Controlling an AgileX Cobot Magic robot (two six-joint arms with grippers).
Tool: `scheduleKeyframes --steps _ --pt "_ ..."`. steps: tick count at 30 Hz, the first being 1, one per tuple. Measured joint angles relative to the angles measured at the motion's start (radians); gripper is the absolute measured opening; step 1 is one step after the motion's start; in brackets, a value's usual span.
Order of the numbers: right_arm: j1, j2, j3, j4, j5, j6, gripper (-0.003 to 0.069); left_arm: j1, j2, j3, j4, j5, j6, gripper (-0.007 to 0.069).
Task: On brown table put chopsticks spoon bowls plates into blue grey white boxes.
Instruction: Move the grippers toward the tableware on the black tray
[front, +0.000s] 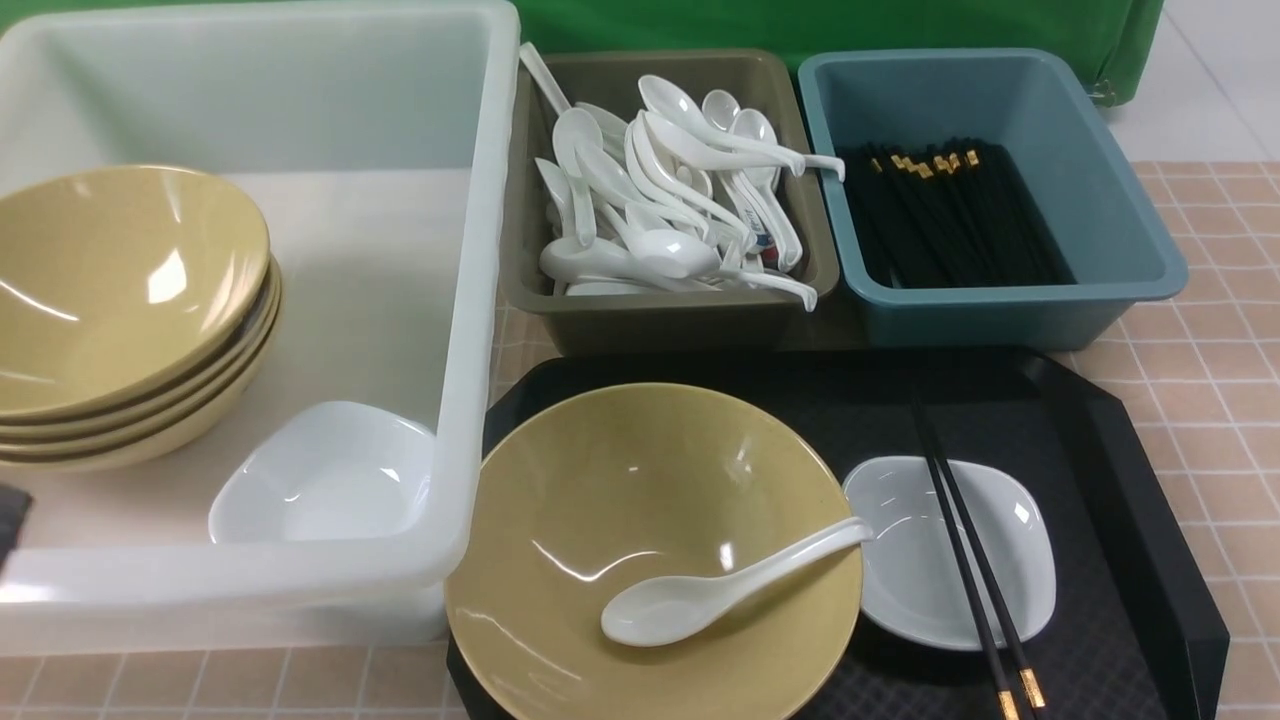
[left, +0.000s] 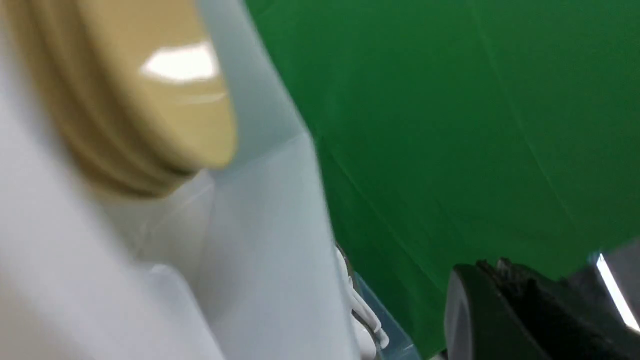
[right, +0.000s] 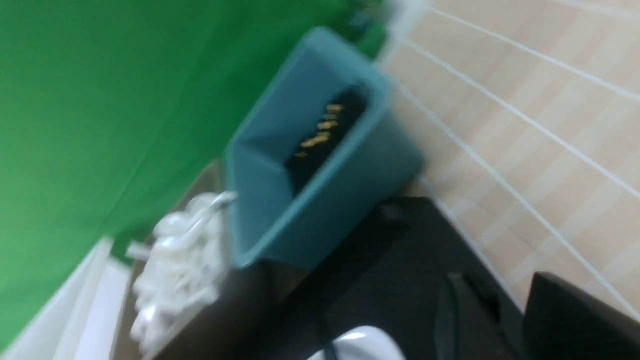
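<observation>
On the brown table (front: 1210, 390), a plate (right: 365, 345) lies near the right gripper (right: 520, 325); its state is unclear, and the left gripper is shut and empty.

**Legible text:** no word, number, brand or sign can be read in any view.

**Front view:**
- A small red-and-blue mark (front: 766, 247) lies among the spoons (front: 640, 190) heaped in the olive-grey bin (front: 660, 325), by the far edge of the brown table (front: 1200, 260). It is too small to read.
- The gold marks (front: 925, 165) on the chopsticks (front: 960, 230) in the blue bin (front: 1010, 310), toward the far right corner, show no discernible letters.
- The gold bands (front: 1031, 688) on the chopstick pair (front: 955, 540) at the near edge show none either.

**Wrist views:** both are blurred, and nothing in them is readable.
</observation>
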Motion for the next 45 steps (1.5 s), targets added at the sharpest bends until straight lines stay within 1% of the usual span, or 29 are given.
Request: scheduleKeyframes --steps 1,2,4,5,7,8,10,11,12,13,16,19,20,21,23,27,29,31,32,33,34,35,36,37,38,40,41,45 --pt "0.039 0.051 -0.072 0.001 0.043 -0.109 0.0148 0.000 0.051 -0.086 0.096 0.076 0.059 0.0004" --pt "0.080 0.118 -0.147 0.001 0.078 -0.209 0.0109 0.000 0.108 -0.148 0.163 0.138 0.084 0.0004" --pt "0.139 0.248 -0.264 0.001 0.163 -0.360 0.0050 0.000 0.238 -0.259 0.290 0.263 0.107 0.0004" --pt "0.175 0.345 -0.344 0.001 0.213 -0.457 0.0041 0.000 0.332 -0.334 0.375 0.354 0.114 0.0004" --pt "0.217 0.476 -0.463 0.001 0.320 -0.576 0.0038 -0.005 0.465 -0.441 0.494 0.489 0.120 0.0004" --pt "0.242 0.571 -0.524 0.001 0.398 -0.653 0.0038 -0.018 0.543 -0.505 0.567 0.571 0.121 0.0004" --pt "0.271 0.687 -0.620 0.001 0.501 -0.746 0.0038 -0.050 0.642 -0.586 0.653 0.666 0.122 0.0004" --pt "0.273 0.715 -0.629 0.001 0.524 -0.767 0.0038 -0.055 0.652 -0.593 0.672 0.686 0.122 0.0004" --pt "0.287 0.817 -0.692 0.001 0.599 -0.844 0.0038 -0.093 0.717 -0.642 0.730 0.747 0.122 0.0004" --pt "0.292 0.877 -0.725 0.001 0.644 -0.881 0.0038 -0.126 0.760 -0.670 0.760 0.778 0.122 0.0004" --pt "0.301 1.049 -0.806 0.001 0.742 -0.945 0.0038 -0.246 0.877 -0.733 0.802 0.825 0.131 0.0004" --pt "0.339 1.197 -0.854 -0.003 0.777 -0.957 0.0038 -0.384 0.979 -0.779 0.804 0.828 0.161 0.0004" --pt "0.347 1.206 -0.859 -0.003 0.777 -0.957 0.0038 -0.393 0.985 -0.783 0.804 0.827 0.161 0.0004" --pt "0.381 1.274 -0.871 -0.003 0.771 -0.946 0.0038 -0.457 1.026 -0.801 0.805 0.820 0.172 0.0004" --pt "0.432 1.343 -0.884 -0.002 0.729 -0.916 0.0041 -0.549 1.085 -0.829 0.805 0.800 0.174 0.0004" --pt "0.462 1.434 -0.907 0.003 0.656 -0.844 0.0065 -0.661 1.158 -0.864 0.808 0.782 0.174 0.0004" --pt "0.462 1.470 -0.915 0.001 0.620 -0.811 0.0124 -0.697 1.181 -0.871 0.808 0.775 0.174 0.0004" --pt "0.461 1.489 -0.916 0.000 0.602 -0.784 0.0188 -0.706 1.192 -0.871 0.808 0.773 0.174 0.0004" --pt "0.461 1.499 -0.916 0.000 0.590 -0.768 0.0248 -0.707 1.195 -0.871 0.808 0.772 0.175 0.0004" --pt "0.461 1.500 -0.916 0.000 0.587 -0.764 0.0258 -0.707 1.195 -0.871 0.809 0.770 0.175 0.0004" --pt "0.461 1.511 -0.916 0.000 0.566 -0.746 0.0336 -0.707 1.196 -0.871 0.813 0.768 0.177 0.0004" --pt "0.461 1.520 -0.916 0.000 0.547 -0.732 0.0391 -0.707 1.196 -0.871 0.817 0.767 0.177 0.0004" --pt "0.461 1.526 -0.916 0.000 0.535 -0.732 0.0423 -0.708 1.196 -0.872 0.819 0.765 0.177 0.0004" --pt "0.461 1.543 -0.916 0.000 0.511 -0.713 0.0489 -0.708 1.196 -0.872 0.825 0.763 0.177 0.0004" --pt "0.461 1.562 -0.916 0.000 0.496 -0.703 0.0536 -0.708 1.196 -0.872 0.827 0.761 0.177 0.0004" --pt "0.461 1.595 -0.917 -0.001 0.485 -0.691 0.0578 -0.708 1.195 -0.872 0.828 0.761 0.177 0.0004" --pt "0.461 1.611 -0.917 -0.002 0.482 -0.683 0.0588 -0.708 1.195 -0.872 0.828 0.760 0.177 0.0004" --pt "0.461 1.670 -0.917 -0.002 0.475 -0.674 0.0576 -0.708 1.195 -0.872 0.830 0.751 0.177 0.0004"
